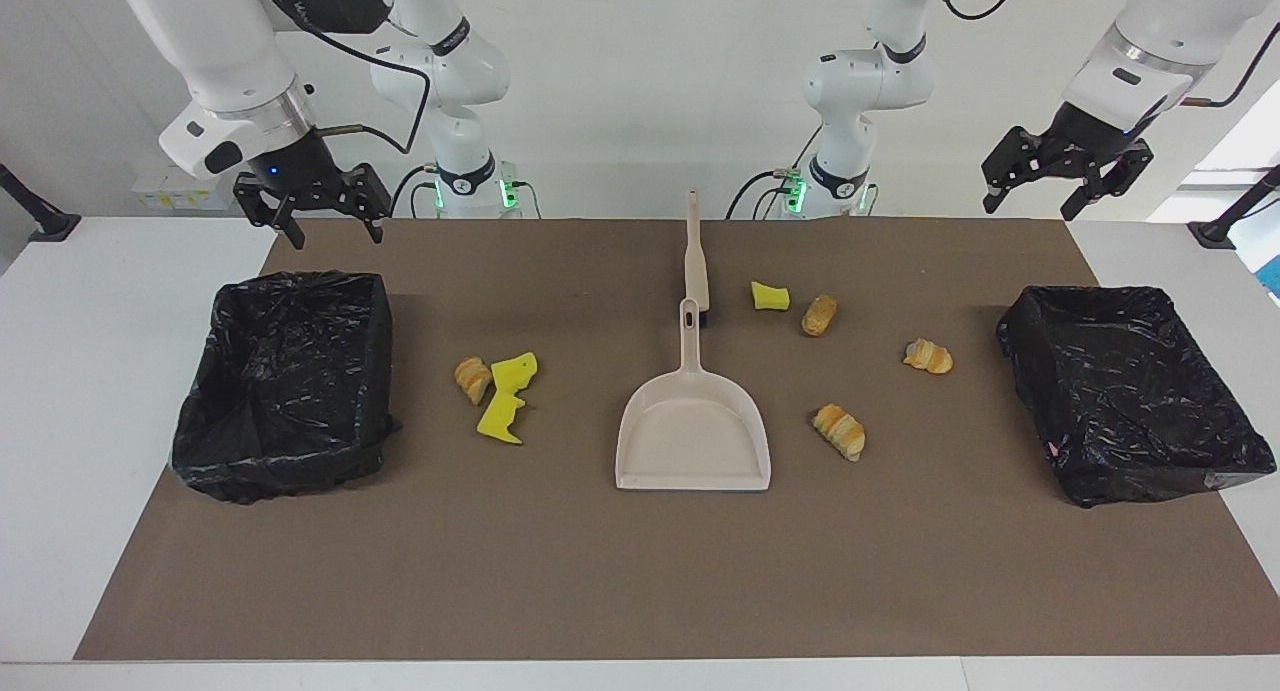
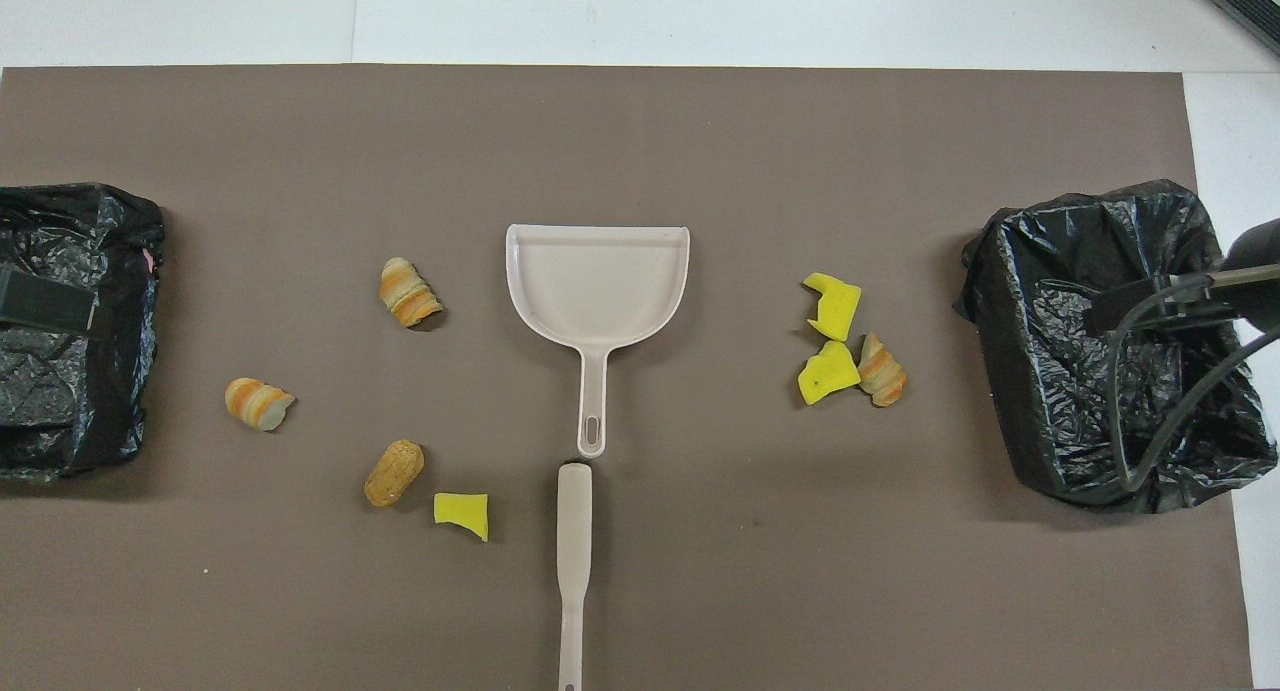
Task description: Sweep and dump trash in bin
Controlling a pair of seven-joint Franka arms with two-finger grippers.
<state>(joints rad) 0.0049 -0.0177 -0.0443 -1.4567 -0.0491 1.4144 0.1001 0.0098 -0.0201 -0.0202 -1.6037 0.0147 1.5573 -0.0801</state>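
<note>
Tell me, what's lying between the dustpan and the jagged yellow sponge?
Nothing: between the dustpan and the jagged yellow sponge only bare brown mat shows, in both views.

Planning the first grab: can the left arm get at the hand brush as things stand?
Probably yes: the left hand hangs open over the mat's edge, and the hand brush lies bare, with only the dustpan handle near its head.

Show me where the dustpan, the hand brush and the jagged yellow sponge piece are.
dustpan (image 1: pixel 693 433): facing view, on the flat floor of its scoop.
hand brush (image 2: pixel 574 531): overhead view, on the middle of its handle.
jagged yellow sponge piece (image 1: pixel 506 399): facing view, on its narrow middle.
</note>
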